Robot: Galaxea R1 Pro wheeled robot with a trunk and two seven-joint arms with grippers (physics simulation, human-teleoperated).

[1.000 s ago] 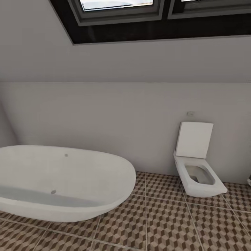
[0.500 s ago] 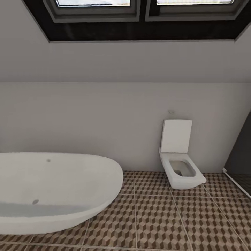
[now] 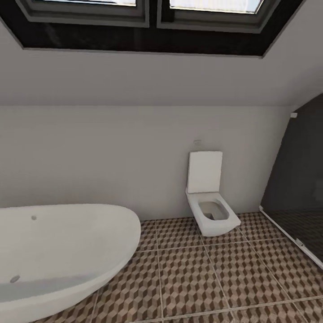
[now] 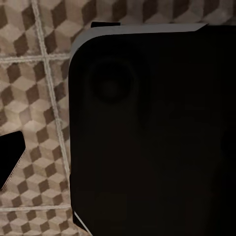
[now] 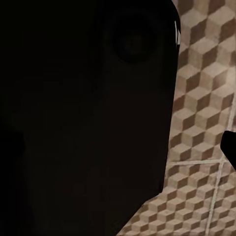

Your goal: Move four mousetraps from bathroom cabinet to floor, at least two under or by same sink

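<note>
Gripper state: we cannot tell for either arm. The left wrist view gives us a large dark rounded-corner body (image 4: 147, 132) of the robot, blocking most of the frame, with a small dark tip (image 4: 9, 155) at one edge that may be a finger; whether it is a finger, and how the jaws stand, we cannot read. The right wrist view is similar: a dark rounded body (image 5: 83, 113) close to the lens and a small dark piece (image 5: 230, 147) at the frame edge, jaw stance unreadable.

Behind both dark bodies we see the bathroom floor (image 4: 34, 88), tiled in the brown, beige and white cube pattern with pale grout lines.

Head view, landmark = toilet (image 3: 207, 197), white, wall-hung, lid raised against the pale wall (image 3: 112, 152). The bathroom floor (image 3: 202, 273) spreads out in front of the toilet. The oval white bathtub (image 3: 58, 251) sits on it well to the toilet's left, nearer the camera. A dark glass panel (image 3: 298, 179) with a pale bottom rail stands to the toilet's right. Above the toilet, the sloped ceiling carries a dark-framed skylight (image 3: 148, 22).
</note>
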